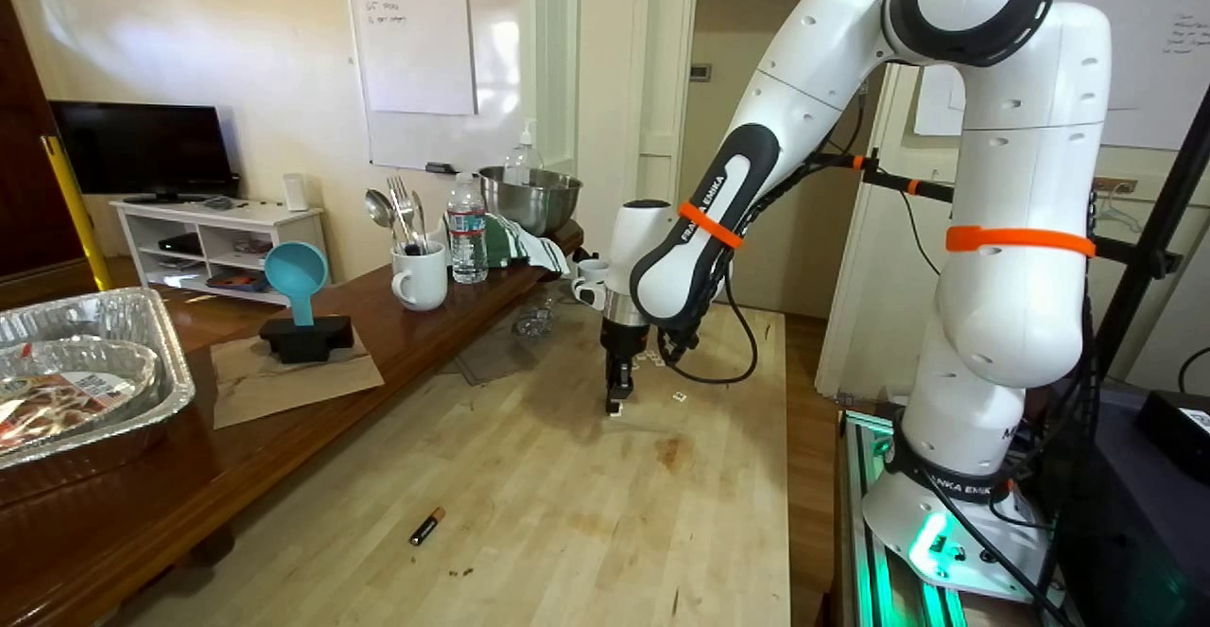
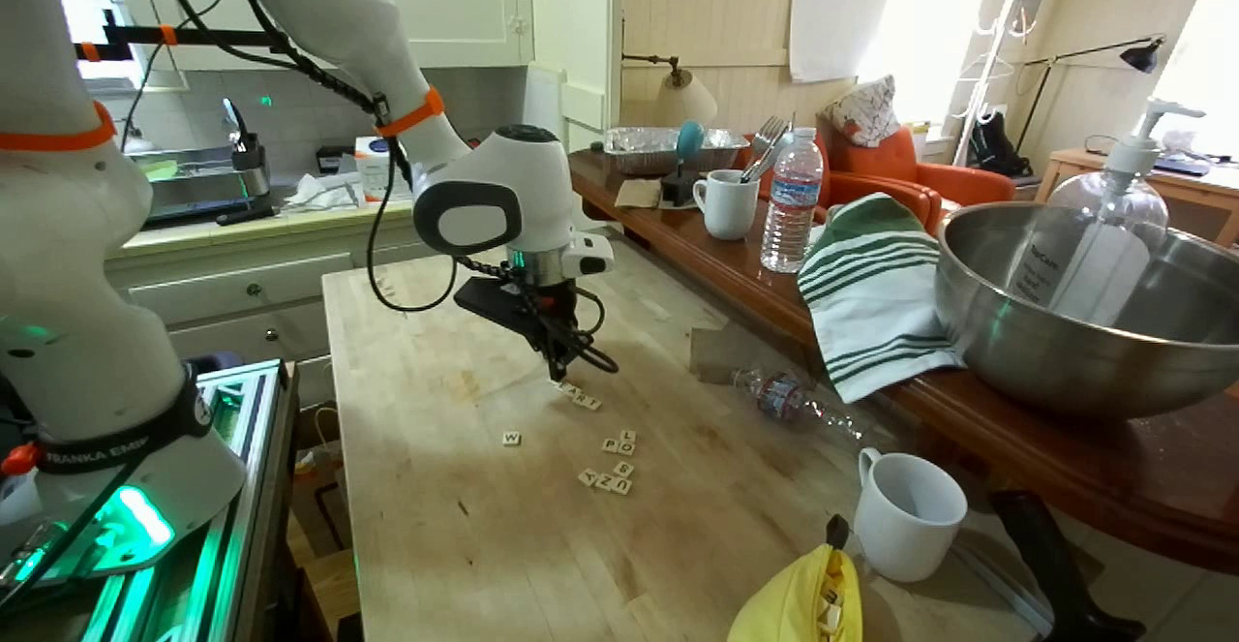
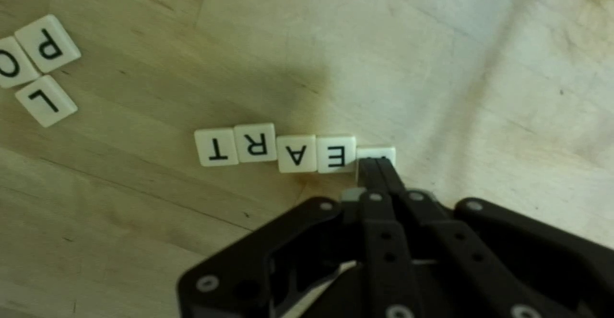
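Observation:
Black fingertips pressed together mark my gripper [image 3: 376,161], shut and pointing down in the wrist view. They cover most of a white letter tile [image 3: 376,152] whose letter is hidden; whether they touch it I cannot tell. This tile ends a row on the wooden table, beside the E tile [image 3: 336,154], the A tile [image 3: 297,154], the R tile [image 3: 255,143] and the T tile [image 3: 217,147]. Off to the left lie the P tile [image 3: 48,43], the O tile [image 3: 14,64] and the L tile [image 3: 46,101]. A lone W tile [image 2: 511,439] sits apart in an exterior view.
Several more tiles [image 2: 605,481] lie farther along the table. Around its edge are a fallen plastic bottle [image 2: 796,407], a white mug [image 2: 910,516], a yellow pouch [image 2: 794,603] and a black handle [image 2: 1055,565]. A battery [image 1: 427,526] lies elsewhere on it. The raised dark counter [image 1: 378,324] borders one side.

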Robot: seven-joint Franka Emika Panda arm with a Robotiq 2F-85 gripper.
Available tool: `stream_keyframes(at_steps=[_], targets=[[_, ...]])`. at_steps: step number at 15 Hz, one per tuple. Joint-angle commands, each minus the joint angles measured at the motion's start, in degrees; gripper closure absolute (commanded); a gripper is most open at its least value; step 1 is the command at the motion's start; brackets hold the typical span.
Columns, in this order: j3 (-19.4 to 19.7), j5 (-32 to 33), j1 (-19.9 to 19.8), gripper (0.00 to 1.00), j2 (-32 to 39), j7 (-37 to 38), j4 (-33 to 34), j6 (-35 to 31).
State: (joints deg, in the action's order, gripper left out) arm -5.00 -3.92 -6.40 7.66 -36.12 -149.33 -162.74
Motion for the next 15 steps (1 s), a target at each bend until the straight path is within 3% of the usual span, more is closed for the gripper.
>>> stream_keyframes(at_steps=[1, 15], targets=[[-0.2, -0.9, 0.0, 1.0, 0.0, -1.8, -1.3, -0.9], [0.4, -2.7, -0.2, 1.0, -1.2, -3.0, -2.7, -1.8]])
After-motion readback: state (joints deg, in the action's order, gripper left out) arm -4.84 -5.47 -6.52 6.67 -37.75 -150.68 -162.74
